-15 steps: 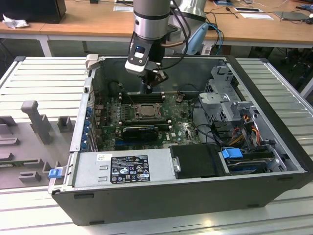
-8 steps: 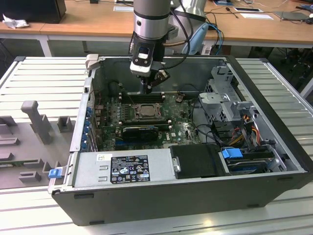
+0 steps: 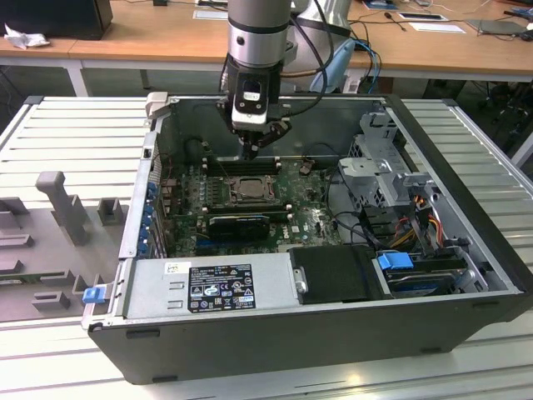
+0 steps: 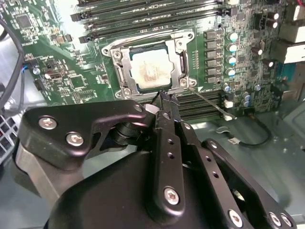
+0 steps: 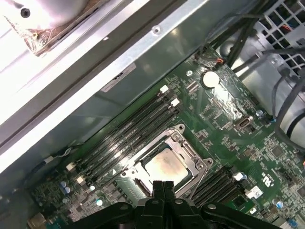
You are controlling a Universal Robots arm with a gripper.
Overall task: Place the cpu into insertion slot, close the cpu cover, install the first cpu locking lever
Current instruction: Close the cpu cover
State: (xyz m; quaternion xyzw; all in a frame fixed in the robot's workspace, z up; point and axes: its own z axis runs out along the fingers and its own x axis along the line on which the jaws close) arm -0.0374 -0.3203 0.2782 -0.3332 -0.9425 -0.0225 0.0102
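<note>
The cpu [image 4: 151, 71] lies pale and square in the insertion slot [image 3: 226, 188] on the green board. The silver cpu cover [image 4: 125, 64] lies flat around it, the chip showing through its window. A thin wire locking lever [image 4: 212, 104] sticks out from a corner of the socket, over the memory slots. My gripper [image 3: 252, 152] hangs just above the socket's far edge in the exterior view, fingers shut together with nothing between them. In both wrist views the fingertips [image 5: 164, 183] sit at the socket's edge, beside the cpu [image 5: 165, 165] and cover [image 5: 195, 164].
Black memory slots [image 5: 128, 131] flank the socket. A black card [image 3: 237, 223] and the grey power supply [image 3: 208, 287] lie on its near side. A drive cage [image 3: 383, 167] with cables stands at the exterior view's right. Case walls [image 3: 275, 121] enclose the board.
</note>
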